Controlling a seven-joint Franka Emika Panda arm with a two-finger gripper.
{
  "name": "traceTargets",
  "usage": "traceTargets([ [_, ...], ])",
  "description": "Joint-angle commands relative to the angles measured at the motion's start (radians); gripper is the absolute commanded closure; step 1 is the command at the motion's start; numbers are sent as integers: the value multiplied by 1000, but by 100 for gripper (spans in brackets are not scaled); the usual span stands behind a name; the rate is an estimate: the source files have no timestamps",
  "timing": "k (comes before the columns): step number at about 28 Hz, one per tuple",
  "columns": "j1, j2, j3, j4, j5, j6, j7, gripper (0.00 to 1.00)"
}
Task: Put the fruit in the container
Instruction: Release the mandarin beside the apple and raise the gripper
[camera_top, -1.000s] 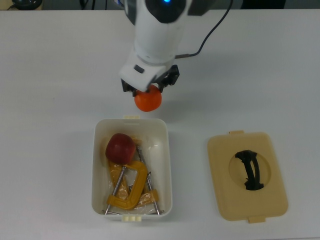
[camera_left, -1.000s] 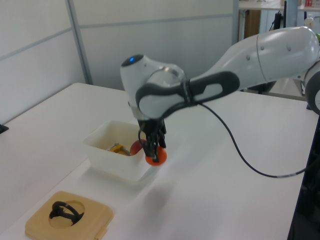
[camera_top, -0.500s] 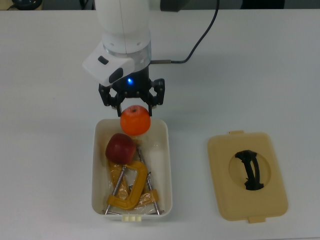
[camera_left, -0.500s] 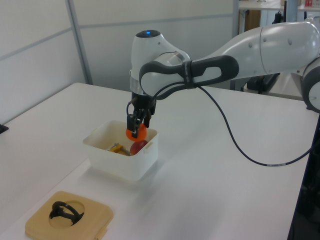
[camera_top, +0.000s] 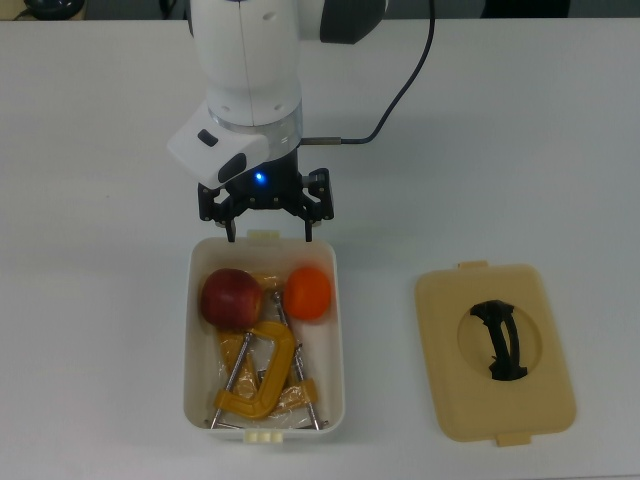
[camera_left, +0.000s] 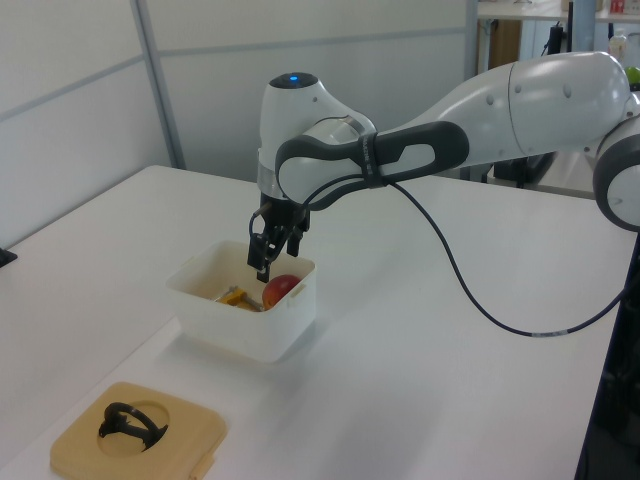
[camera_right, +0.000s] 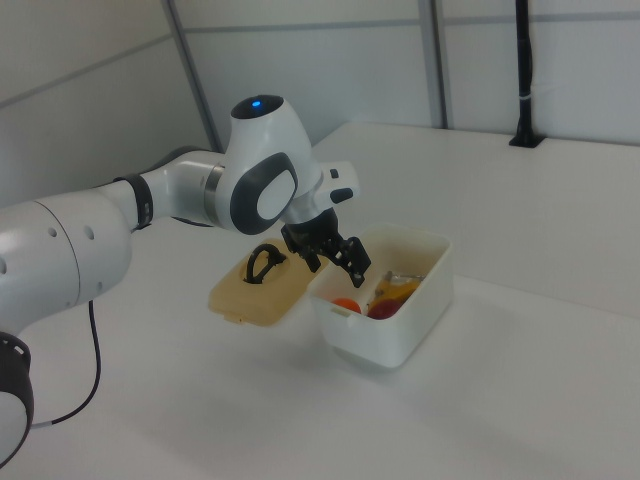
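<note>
Beige lid (camera_top: 495, 350) on table (camera_top: 100, 150); yellow clamp (camera_top: 262, 380).

one white container (camera_top: 335, 330), two fruits inside it, one dark red apple (camera_top: 231, 297) and one orange (camera_top: 307, 292), one yellow c-clamp (camera_top: 262, 385), one beige lid (camera_top: 495, 352) with one black handle (camera_top: 500, 340), one robot arm, one pincer (camera_top: 266, 228), one white worktop (camera_top: 100, 200)

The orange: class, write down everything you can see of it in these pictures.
The orange is round, bright orange and smooth-looking, with a small highlight. It lies inside the white tub, near the end nearest the gripper, toward the top view's right wall. The apple sits to the top view's left of it, a narrow gap between them. It rests by the yellow clamp. The open gripper is above the tub's rim, not touching it. In the right view only its top shows above the rim.
</note>
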Motion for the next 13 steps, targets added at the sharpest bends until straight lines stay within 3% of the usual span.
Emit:
traceTargets([
  [1,7,-16,-26,-1,-6,-23,13,0],
  [7,-6,-38,-60,-1,-36,-131,-25,0],
  [13,-39,-50,-59,3,-51,-212,-124,0],
])
